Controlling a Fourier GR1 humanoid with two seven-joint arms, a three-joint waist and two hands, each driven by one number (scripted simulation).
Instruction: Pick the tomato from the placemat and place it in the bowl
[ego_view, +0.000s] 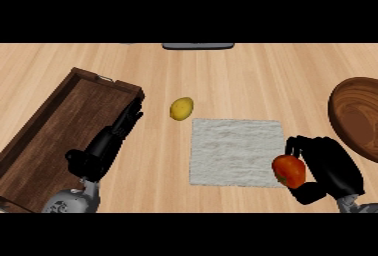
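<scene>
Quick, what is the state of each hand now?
Left hand: open, fingers straight, holding nothing, over the wooden tray.
Right hand: shut on the tomato.

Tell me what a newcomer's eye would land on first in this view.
The red tomato stands out first, at the white placemat's lower right corner, with the right hand curled round it. Next comes the dark wooden bowl cut off by the right edge. On the left, a long wooden tray lies under the open left hand, and a yellow fruit sits above the placemat.
</scene>
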